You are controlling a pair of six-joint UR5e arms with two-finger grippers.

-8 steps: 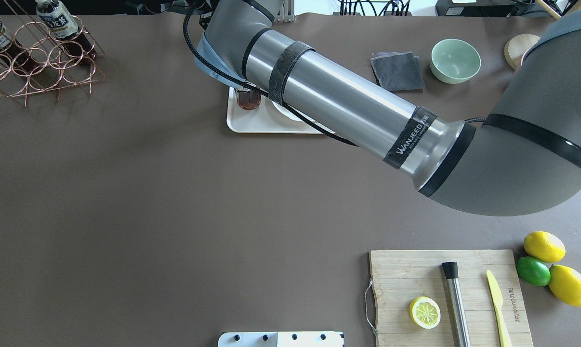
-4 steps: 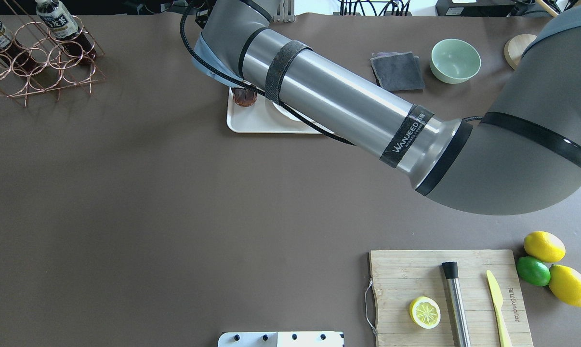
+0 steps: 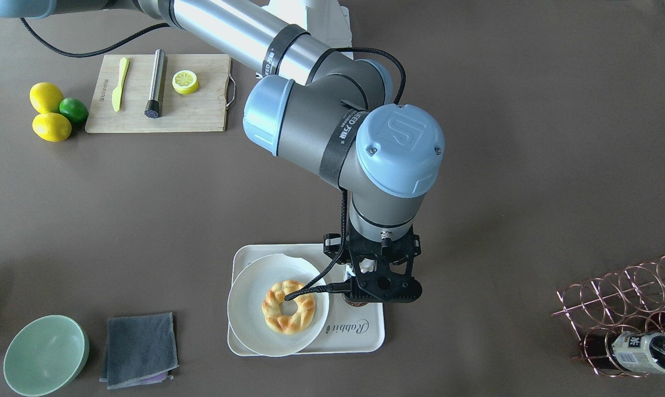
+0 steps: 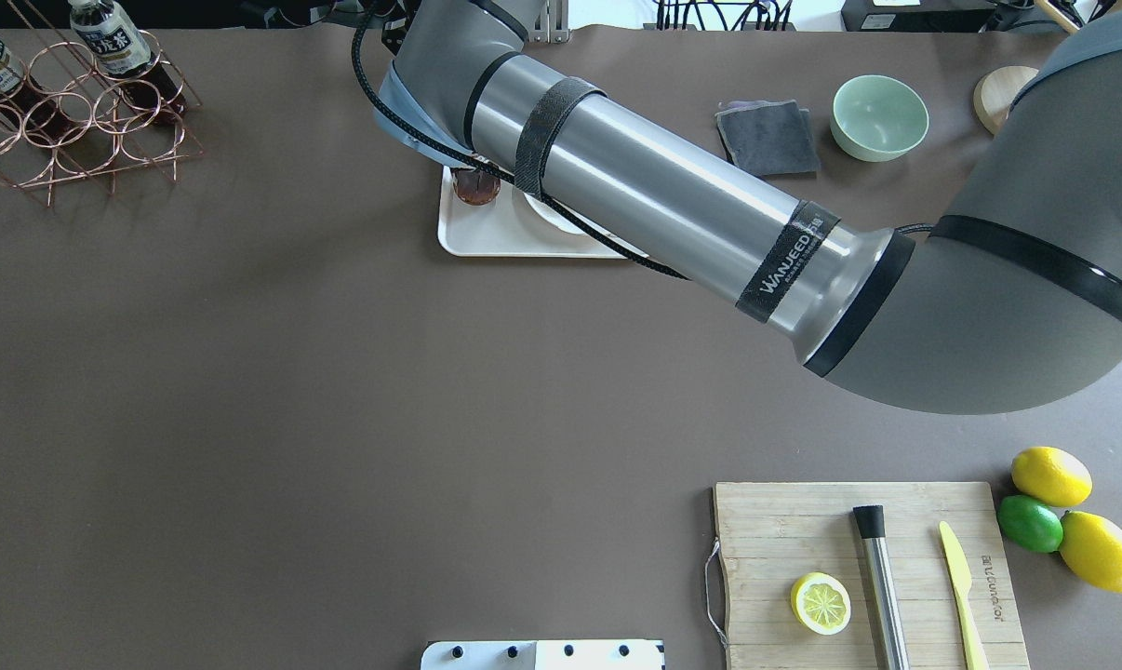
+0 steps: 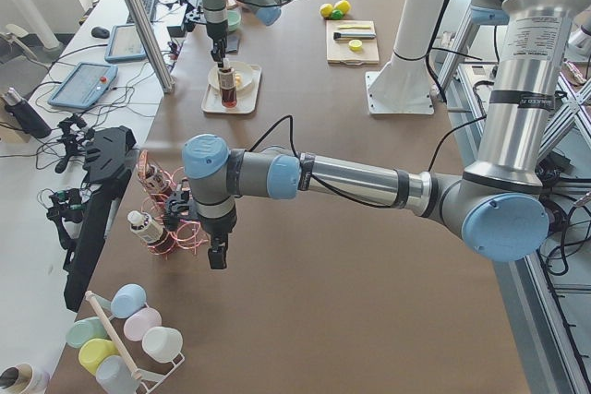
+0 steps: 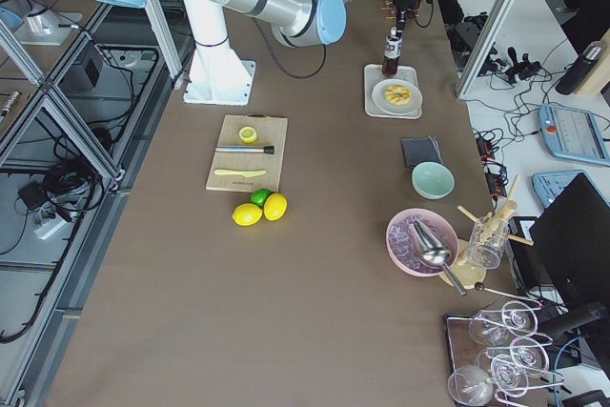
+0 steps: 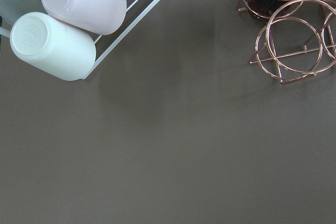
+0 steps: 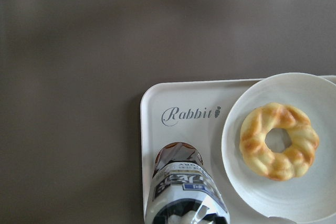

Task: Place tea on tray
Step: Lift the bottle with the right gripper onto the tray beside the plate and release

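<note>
Standing upright on the Rabbit tray [image 8: 153, 109] beside the plate [image 8: 294, 88], the tea bottle [image 8: 181, 181] sits beneath the right gripper [image 3: 380, 289]; that pincer clasps it. The left gripper [image 5: 216, 258], empty, though whether it is open or closed cannot be told, hangs near the copper rack [image 5: 166, 228].

The clear plastic tea bottle [image 8: 181, 182] is glossy; the cream-white rectangular tray [image 8: 184, 95] smooth; the brown desk [image 8: 68, 77] matt.

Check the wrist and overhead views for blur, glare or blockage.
Right wrist view: the tea blurs toward its cap at the bottom edge; the script on the tray is sharp. Left wrist view: even light, no glare. Overhead view: a bright streak runs along the right arm, which hides most of the tray.
</note>
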